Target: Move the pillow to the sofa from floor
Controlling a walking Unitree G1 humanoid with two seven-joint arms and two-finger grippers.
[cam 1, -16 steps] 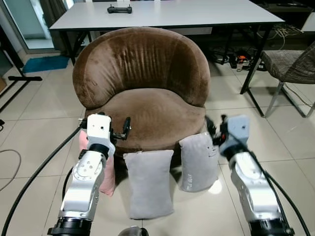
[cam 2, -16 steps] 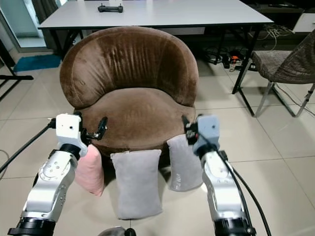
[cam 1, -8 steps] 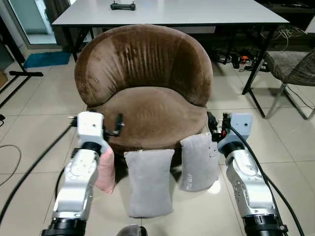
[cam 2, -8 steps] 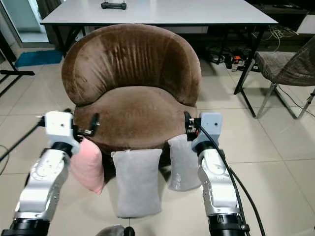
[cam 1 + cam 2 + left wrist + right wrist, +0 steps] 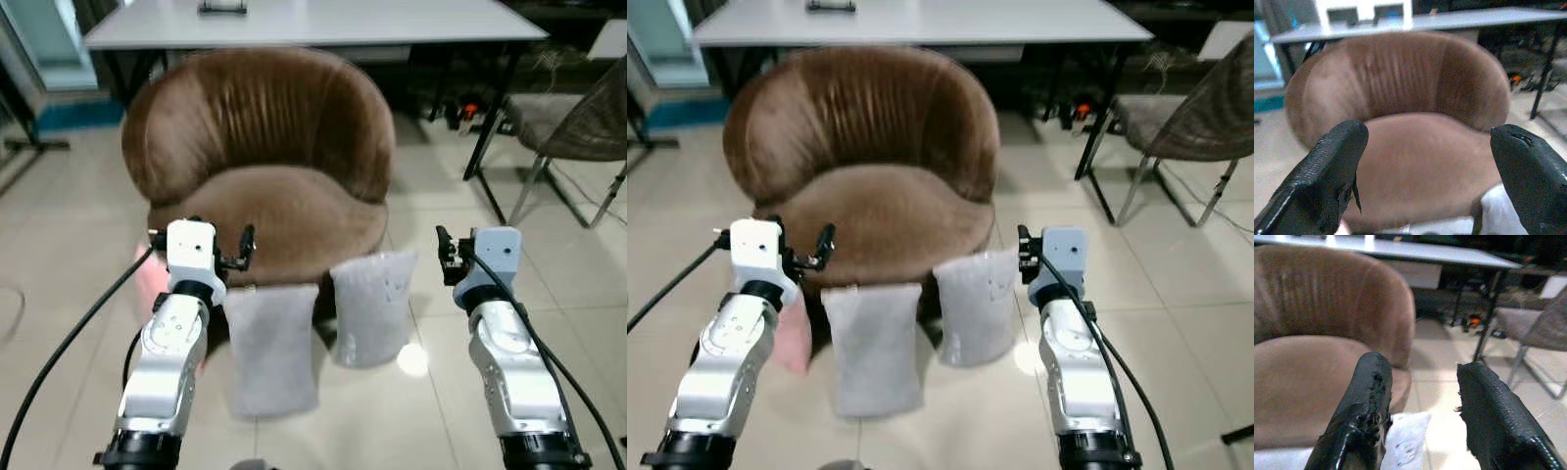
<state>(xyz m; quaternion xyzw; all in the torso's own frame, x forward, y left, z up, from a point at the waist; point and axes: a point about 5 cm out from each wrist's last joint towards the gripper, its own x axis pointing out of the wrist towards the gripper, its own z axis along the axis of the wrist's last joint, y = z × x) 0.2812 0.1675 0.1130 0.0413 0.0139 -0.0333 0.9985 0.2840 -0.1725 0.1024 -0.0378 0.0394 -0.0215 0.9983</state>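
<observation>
Two grey pillows stand on end on the floor, long axes upright, leaning on the sofa (image 5: 260,147) front: one (image 5: 272,348) at 6 o'clock, another (image 5: 370,305) at 5. Left gripper (image 5: 1425,176) gapes wide, empty; right gripper (image 5: 1425,416) moderately open, empty. Table (image 5: 313,22) at 12.

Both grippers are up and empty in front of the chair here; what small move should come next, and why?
Probably lower the open right gripper toward the grey pillow leaning on the brown sofa chair. That pillow sits below and to the left of its fingers, still on the floor, and the open left gripper holds nothing either.
</observation>
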